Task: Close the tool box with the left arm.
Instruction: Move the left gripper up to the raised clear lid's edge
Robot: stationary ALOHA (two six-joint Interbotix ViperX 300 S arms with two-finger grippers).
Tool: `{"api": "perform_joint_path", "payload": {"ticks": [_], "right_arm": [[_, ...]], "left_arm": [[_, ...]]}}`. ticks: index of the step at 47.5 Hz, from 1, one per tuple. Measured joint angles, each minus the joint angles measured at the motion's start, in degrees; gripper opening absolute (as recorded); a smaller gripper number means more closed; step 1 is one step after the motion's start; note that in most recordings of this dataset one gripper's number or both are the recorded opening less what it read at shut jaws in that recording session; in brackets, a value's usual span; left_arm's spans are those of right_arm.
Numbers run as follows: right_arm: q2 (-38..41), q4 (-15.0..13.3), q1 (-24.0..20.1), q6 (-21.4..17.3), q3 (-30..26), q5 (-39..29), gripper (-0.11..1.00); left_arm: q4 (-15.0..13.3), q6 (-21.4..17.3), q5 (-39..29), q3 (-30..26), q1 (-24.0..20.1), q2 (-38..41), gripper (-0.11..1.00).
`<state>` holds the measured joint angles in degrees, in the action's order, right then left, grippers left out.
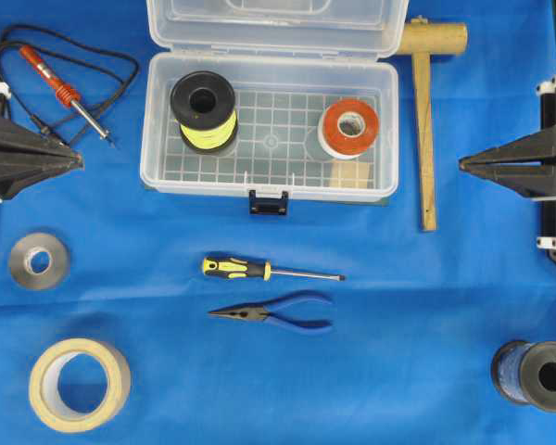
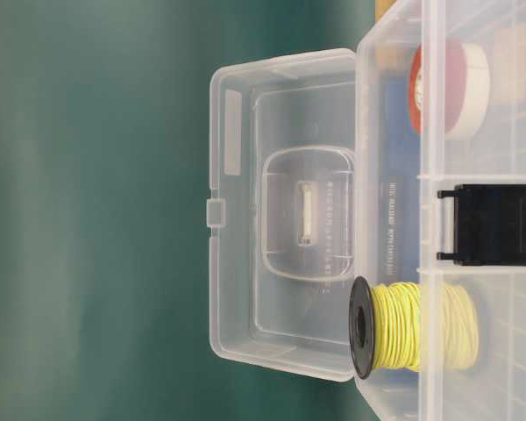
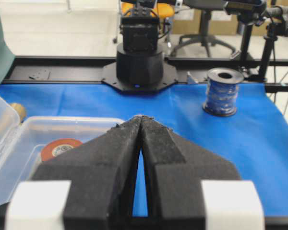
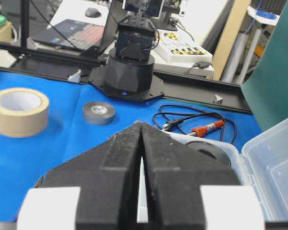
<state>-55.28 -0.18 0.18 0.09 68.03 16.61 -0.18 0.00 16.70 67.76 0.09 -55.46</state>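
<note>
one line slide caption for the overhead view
Open clear plastic tool box holding two spools, shut black left gripper waiting beside it.

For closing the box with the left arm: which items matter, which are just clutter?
Job:
- tool box, lid open
- left gripper, shut, off to the side

Clutter:
- soldering iron
- wooden mallet
- screwdriver
- pliers
- masking tape
- grey tape
- blue wire spool
- right gripper, shut
</note>
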Motion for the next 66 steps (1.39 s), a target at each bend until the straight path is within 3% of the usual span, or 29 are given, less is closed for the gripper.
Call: {"api": "perform_joint_path", "payload": {"ticks": [10,20,30,35,44,48,59,66], "right_arm": [[0.3,0.0,1.4,-0.4,-2.4,-3.8,0.0],[0.5,0.0,2.5,-0.4,-2.8,-7.5,0.0],[0.9,0.0,2.5,-0.4,-2.8,-7.7,0.0],[1.2,-0.1,2.5,-0.5,-2.8,-8.0,0.0],[2.4,0.0,2.5,-0.5,-2.8,-8.3,0.0],[3.1,0.0,2.5,-0.5,-2.8,-8.3,0.0],[5.2,0.0,2.7,-0.4,-2.9,-8.3,0.0],[6.4,0.0,2.7,-0.5,-2.8,-8.2,0.0]], "left_arm": [[-2.4,-0.2,-7.1,-5.5,-2.7,1.9,0.0],[-2.3,-1.1,-18.3,-14.3,-9.8,6.9,0.0],[-2.0,-5.8,-25.9,-23.1,-17.9,15.3,0.02],[-1.9,-8.2,-28.1,-27.0,-22.0,19.7,0.18],[-1.9,-11.1,-33.5,-34.4,-27.6,28.3,0.72],[-1.9,-12.7,-36.6,-38.3,-29.1,33.0,0.88],[-1.1,-13.4,-47.1,-52.1,-32.7,45.2,0.87],[-1.1,-17.9,-52.1,-59.5,-35.0,52.5,0.87]]}}
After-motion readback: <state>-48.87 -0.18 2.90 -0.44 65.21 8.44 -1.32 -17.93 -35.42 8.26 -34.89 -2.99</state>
